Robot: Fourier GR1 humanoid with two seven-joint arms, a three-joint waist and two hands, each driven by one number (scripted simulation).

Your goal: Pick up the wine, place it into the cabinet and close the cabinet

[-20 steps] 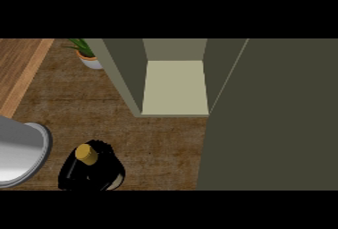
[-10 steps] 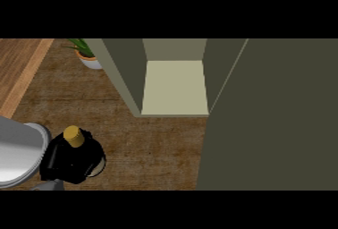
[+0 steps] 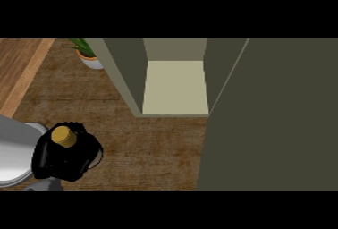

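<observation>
The wine bottle's gold cap (image 3: 64,135) shows from above at the lower left, over the brown counter (image 3: 145,147). My left hand (image 3: 63,159) is curled round the dark bottle and hides its body. The cabinet (image 3: 125,76) stands open ahead and to the right of the hand, with a pale bare shelf (image 3: 175,87) inside. Its open door (image 3: 271,116) is the big dark olive panel that fills the right side. My right hand is out of sight.
A potted green plant (image 3: 88,56) stands at the back left, beside the cabinet's left wall. A round grey object (image 3: 13,152) lies at the left edge, right beside the hand. A lighter wooden strip (image 3: 20,67) runs along the far left.
The hand with the bottle has shifted left and a little farther from me, ending up close against the grey round object. The cabinet stays open as before.
</observation>
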